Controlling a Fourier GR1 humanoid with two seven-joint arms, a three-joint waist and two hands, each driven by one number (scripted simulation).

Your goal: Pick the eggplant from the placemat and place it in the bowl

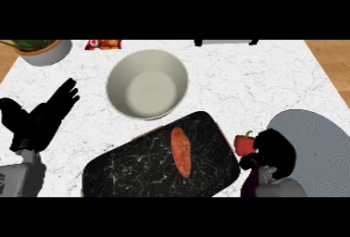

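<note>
The eggplant, dark purple, shows only partly, sticking out below my right hand at the left edge of the grey round placemat. The right hand's fingers curl round the eggplant and hide most of it. The off-white bowl stands up and to the left, near the counter's middle, with nothing in it. My left hand rests open at the left edge, fingers up, holding nothing.
A black marbled board with an orange sweet potato lies between the hand and the bowl. A red bell pepper sits just left of my right hand. A potted plant, a red packet and an appliance line the far edge.
</note>
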